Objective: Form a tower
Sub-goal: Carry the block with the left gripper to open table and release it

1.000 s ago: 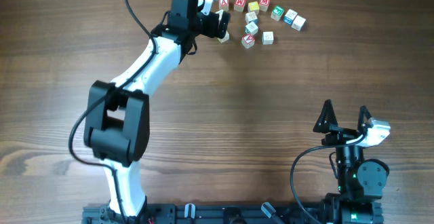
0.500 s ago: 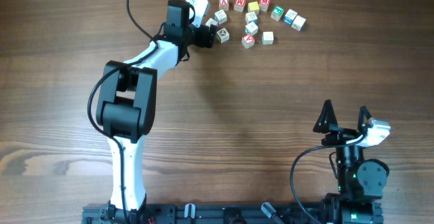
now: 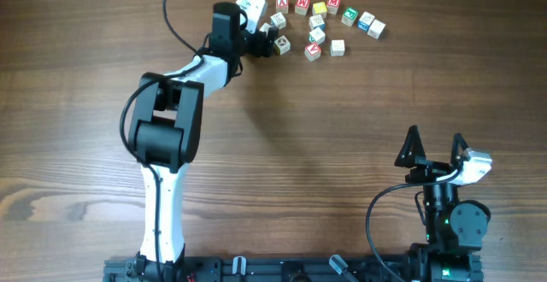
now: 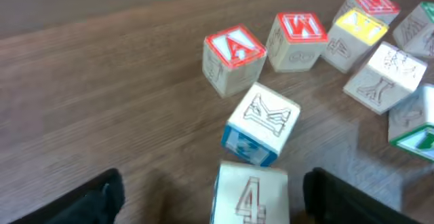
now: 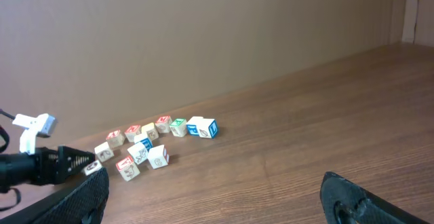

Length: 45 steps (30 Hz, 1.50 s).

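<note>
– Straddling the 4 cube point(image 4: 251, 195), your left gripper point(image 4: 213, 185) has its fingers point(image 4: 81, 200) wide apart. Bare table point(image 4: 102, 81) shows on each side of the cube, and neither finger touches it.

– Agreed, you hold nothing there. Just past the 4 cube you have the K cube point(image 4: 263, 119), turned corner-on with a blue face toward your wrist camera. Whether the two touch, I cannot tell.

– Beyond that you see the A cube point(image 4: 232, 54) with its red top. The W cube point(image 4: 298, 37), also red, is just beside it, and a yellow cube point(image 4: 356, 28) comes next on the right.

– As for the tower, you have none that I can make out. Every cube I can see sits singly on the table, in a loose cluster at the far side. Your left arm point(image 3: 171, 120) is stretched out to the cluster's left end.

– Your right gripper point(image 3: 436, 135) is well apart from all of it, at the near right, with its fingers spread and empty.
</note>
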Each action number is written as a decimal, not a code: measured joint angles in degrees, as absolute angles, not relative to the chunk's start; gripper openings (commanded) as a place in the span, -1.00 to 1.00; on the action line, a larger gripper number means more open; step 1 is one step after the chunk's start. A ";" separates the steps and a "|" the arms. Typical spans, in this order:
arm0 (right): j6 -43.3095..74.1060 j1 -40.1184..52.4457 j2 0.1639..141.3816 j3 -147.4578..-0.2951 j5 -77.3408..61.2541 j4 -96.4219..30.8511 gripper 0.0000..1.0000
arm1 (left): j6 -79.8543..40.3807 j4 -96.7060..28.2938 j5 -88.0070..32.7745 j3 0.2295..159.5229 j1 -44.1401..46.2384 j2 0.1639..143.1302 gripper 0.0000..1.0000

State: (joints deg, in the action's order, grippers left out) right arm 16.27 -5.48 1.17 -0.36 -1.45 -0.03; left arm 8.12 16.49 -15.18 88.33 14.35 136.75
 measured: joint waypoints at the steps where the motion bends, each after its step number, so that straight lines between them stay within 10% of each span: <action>1: 16.27 -5.48 1.17 -0.36 -1.45 -0.03 1.00 | 8.14 16.93 -15.16 88.82 14.35 137.45 0.52; 3: 16.27 -5.48 1.17 -0.36 -1.45 -0.01 1.00 | 8.73 18.41 -15.07 89.06 14.63 139.46 -0.28; 6: 16.27 -5.48 1.17 -0.36 -1.45 -0.03 1.00 | 8.93 18.94 -15.16 89.10 15.73 139.70 -0.63; 26: 16.27 -5.45 1.17 -0.36 -1.45 -0.03 1.00 | 17.08 -33.50 -16.84 86.87 20.93 109.51 -0.73; 36: 16.27 -5.45 1.17 -0.36 -1.45 -0.03 1.00 | 35.97 -13.56 -17.74 70.43 27.40 110.37 -0.90; 45: 16.27 -5.48 1.17 -0.36 -1.45 -0.03 1.00 | 40.45 -1.63 -25.21 68.86 27.70 120.36 -0.50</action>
State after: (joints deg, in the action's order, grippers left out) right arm 16.27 -5.48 1.17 -0.36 -1.45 -0.03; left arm 40.45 -1.63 -25.21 68.86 27.70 120.36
